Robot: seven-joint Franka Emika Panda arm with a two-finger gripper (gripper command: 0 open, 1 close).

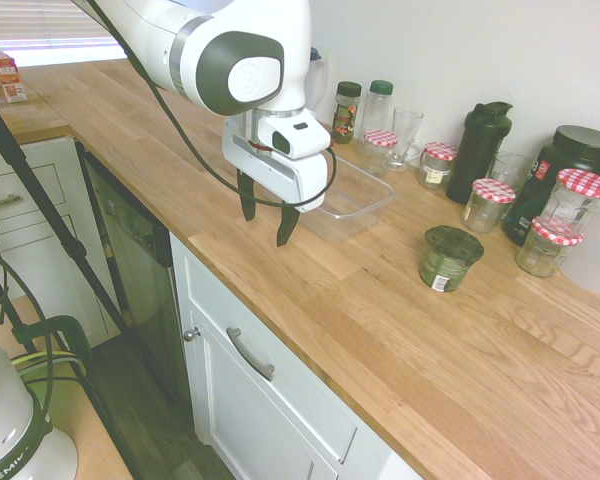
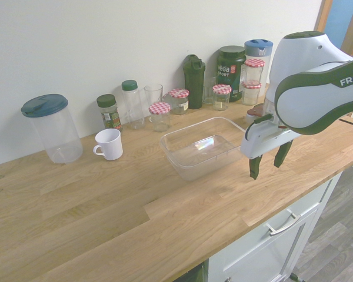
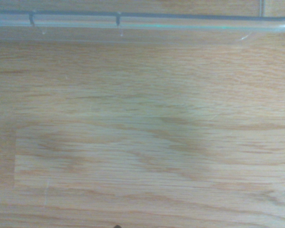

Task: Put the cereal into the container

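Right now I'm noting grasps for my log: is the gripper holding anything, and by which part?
Nothing is held: the gripper has its fingers apart with nothing between them, and the green jar stands on the counter.

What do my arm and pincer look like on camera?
The arm is glossy white with rounded joints, dark green oval covers and a grey ring; white "FRAN" lettering shows on one cover. A dark cable runs along it. The pincer has a boxy white body and two dark, tapering fingers.
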